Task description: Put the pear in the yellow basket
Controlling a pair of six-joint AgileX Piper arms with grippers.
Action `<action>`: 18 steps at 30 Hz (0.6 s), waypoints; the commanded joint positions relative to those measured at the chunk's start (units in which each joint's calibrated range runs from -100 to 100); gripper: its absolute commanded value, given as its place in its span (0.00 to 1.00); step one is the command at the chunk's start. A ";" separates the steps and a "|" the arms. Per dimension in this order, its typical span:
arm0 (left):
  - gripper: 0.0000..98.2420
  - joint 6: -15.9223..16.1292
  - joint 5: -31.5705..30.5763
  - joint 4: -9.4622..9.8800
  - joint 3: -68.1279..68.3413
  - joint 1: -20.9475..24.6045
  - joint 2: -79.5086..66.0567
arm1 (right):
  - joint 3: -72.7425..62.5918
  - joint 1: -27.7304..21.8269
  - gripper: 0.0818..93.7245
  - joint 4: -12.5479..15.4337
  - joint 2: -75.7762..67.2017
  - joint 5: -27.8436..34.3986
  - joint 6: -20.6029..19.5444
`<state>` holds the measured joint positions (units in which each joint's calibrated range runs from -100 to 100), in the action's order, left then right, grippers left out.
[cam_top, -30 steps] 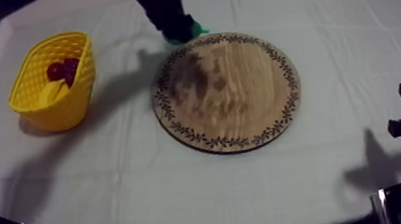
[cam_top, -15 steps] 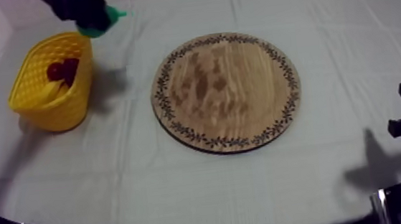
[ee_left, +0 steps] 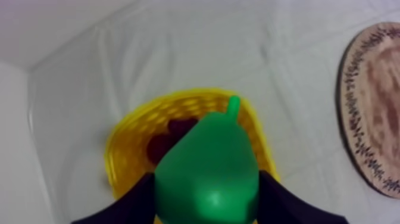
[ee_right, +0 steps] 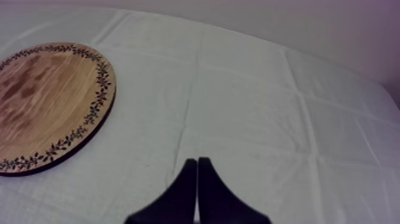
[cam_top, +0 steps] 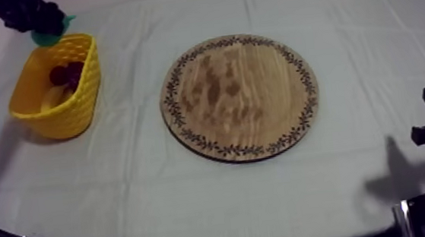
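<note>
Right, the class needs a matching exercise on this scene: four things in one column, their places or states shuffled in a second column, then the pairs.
1. pear
2. wooden board
3. small red fruit
4. right gripper

A. shut on nothing
B. inside the yellow basket
C. gripped above the basket
D. bare, flat on the cloth

Pairs: 1-C, 2-D, 3-B, 4-A

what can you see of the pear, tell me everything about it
The pear is bright green, smooth and plastic-looking, with a short stem stub pointing away from the left gripper, whose black fingers are shut on its broad end from both sides. It hangs over the yellow basket, touching nothing else, off the wooden board.
</note>
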<state>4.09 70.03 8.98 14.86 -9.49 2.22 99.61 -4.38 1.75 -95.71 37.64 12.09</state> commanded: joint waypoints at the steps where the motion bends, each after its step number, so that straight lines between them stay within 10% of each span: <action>1: 0.40 0.02 -1.49 -0.06 1.12 1.54 1.21 | 0.05 0.01 0.00 -0.02 -0.05 0.02 0.02; 18: 0.38 -1.17 -2.96 -1.65 1.88 4.56 14.01 | 0.05 0.01 0.00 -0.02 -0.05 0.02 0.00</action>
<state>2.93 66.96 7.30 16.92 -4.97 15.72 99.61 -4.38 1.75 -95.71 37.64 12.09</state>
